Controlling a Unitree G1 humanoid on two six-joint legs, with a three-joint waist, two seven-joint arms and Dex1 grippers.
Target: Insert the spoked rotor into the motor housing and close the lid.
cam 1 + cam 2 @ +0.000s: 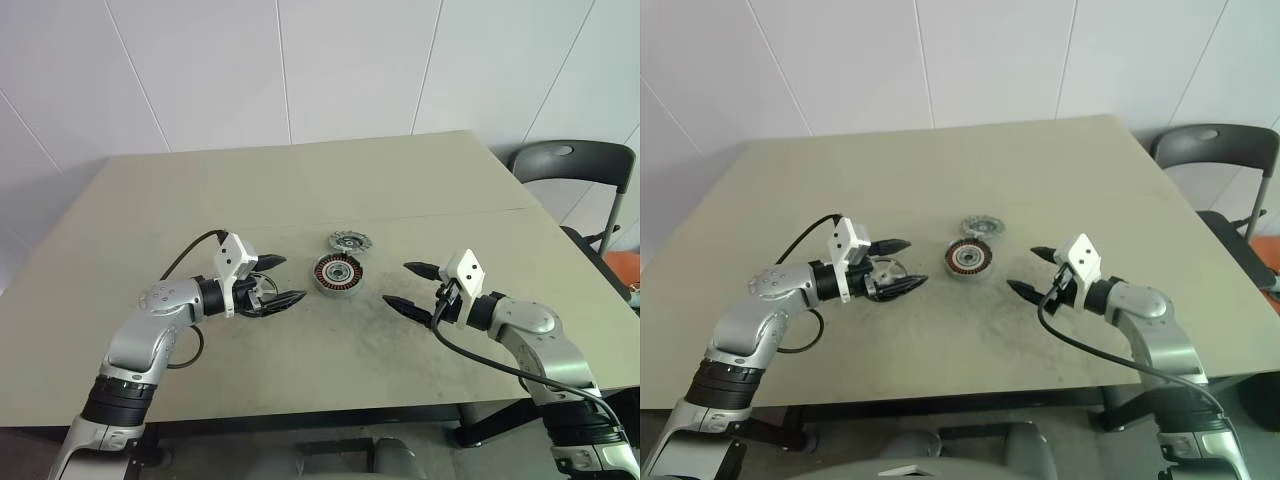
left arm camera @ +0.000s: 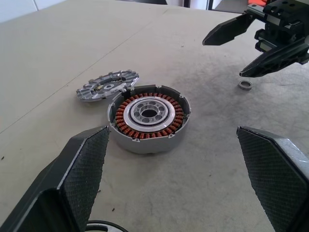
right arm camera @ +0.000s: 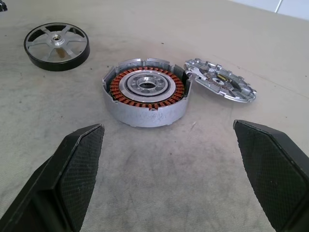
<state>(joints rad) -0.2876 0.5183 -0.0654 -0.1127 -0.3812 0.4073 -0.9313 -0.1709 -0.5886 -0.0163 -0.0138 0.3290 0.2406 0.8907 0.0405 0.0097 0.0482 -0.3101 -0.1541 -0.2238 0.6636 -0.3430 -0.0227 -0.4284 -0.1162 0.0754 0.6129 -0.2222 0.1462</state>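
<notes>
From the head camera, the motor housing [image 1: 337, 274] sits mid-table between both arms, with the lid [image 1: 349, 240] just behind it, touching or nearly touching its rim. The left gripper [image 1: 277, 281] and right gripper [image 1: 411, 286] hover either side, each spread wide and holding nothing. The spoked rotor [image 1: 886, 274] lies directly under the left gripper's fingers, mostly hidden there.

The left wrist view shows the housing's copper windings exposed around the hub, the lid leaning against its rim, and a small bearing-like ring [image 2: 245, 84] under the right gripper.

In the right wrist view the rotor [image 3: 57, 45] rests flat, well clear of the housing. It looks rigid, light and probably smooth-rimmed, so a pinch across the dark outer rim seems safer than the thin spokes. The windings look fragile; lowering the rotor squarely should spare them.
</notes>
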